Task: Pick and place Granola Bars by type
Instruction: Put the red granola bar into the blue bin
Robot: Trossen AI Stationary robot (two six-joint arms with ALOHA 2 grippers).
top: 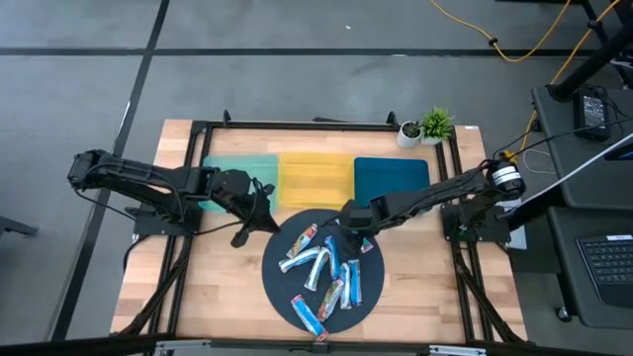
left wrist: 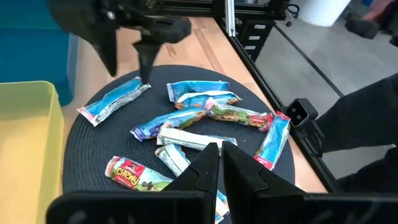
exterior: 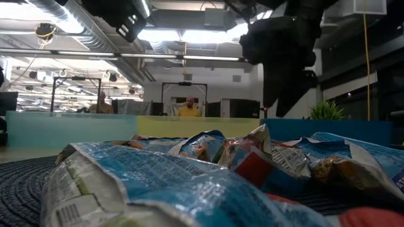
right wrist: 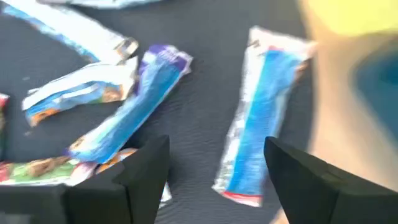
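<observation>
Our two arms are dark, near-black jointed links; the right arm [top: 435, 193] wears a white-and-silver band by its base. Each ends in two flat, angular black fingers [right wrist: 146, 168], and black cables trail from the bases.

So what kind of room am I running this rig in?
Probably an open lab or workshop: exposed ceiling ducts, a framed wooden table on a grey floor, cables and a keyboard alongside.

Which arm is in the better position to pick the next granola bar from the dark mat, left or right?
The right. Its tool hangs open over the round dark mat, right above a blue granola bar near the mat's edge. The left tool is shut and sits beside the mat, near the teal tray.
</observation>
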